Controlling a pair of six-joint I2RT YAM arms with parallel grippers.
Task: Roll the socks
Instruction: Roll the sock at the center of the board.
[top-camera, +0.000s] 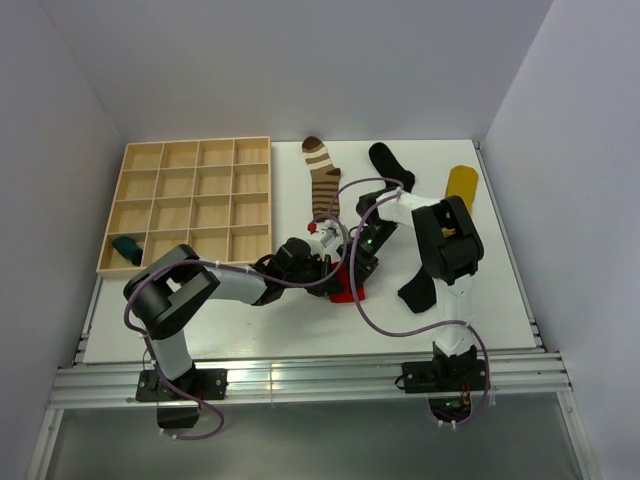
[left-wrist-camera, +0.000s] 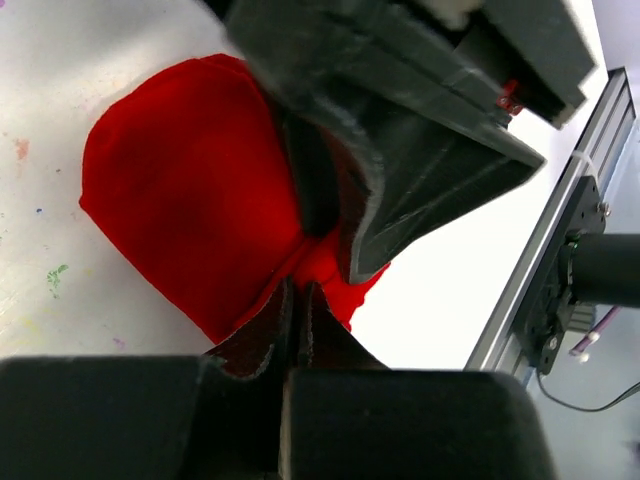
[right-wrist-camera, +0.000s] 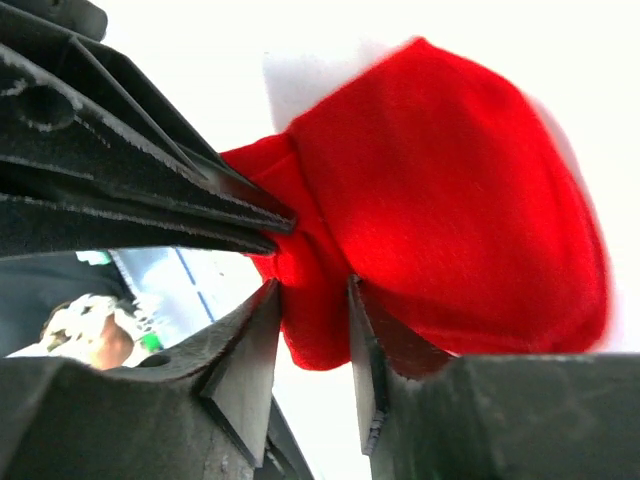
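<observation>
1. From above, the red sock (top-camera: 348, 290) lies on the white table (top-camera: 250, 320), near the front edge and between the two arms. The left gripper (top-camera: 322, 268) and the right gripper (top-camera: 358, 262) meet over it, very close together. Farther back lie a brown-cream striped sock (top-camera: 322, 178), a black sock (top-camera: 390, 165) and a yellow sock (top-camera: 461, 185). A dark sock (top-camera: 418, 290) lies partly under the right arm. A teal sock (top-camera: 127, 248) sits in the near-left compartment of the wooden tray (top-camera: 190, 150).

2. In the left wrist view, the left gripper (left-wrist-camera: 300, 295) is pressed together and pinches a thin edge of the red sock (left-wrist-camera: 190, 220). The right gripper (left-wrist-camera: 335, 240) comes down from above onto the same bunched part. The rest of the sock spreads out flat on the table to the left.

3. In the right wrist view, the fingers (right-wrist-camera: 265, 345) of the right gripper (right-wrist-camera: 313, 300) stand apart, and a bunch of the red sock (right-wrist-camera: 450, 200) fills the gap and touches both. I cannot tell if they press it. The left gripper (right-wrist-camera: 280, 225) enters from the left, its tips closed on the fabric just above.
</observation>
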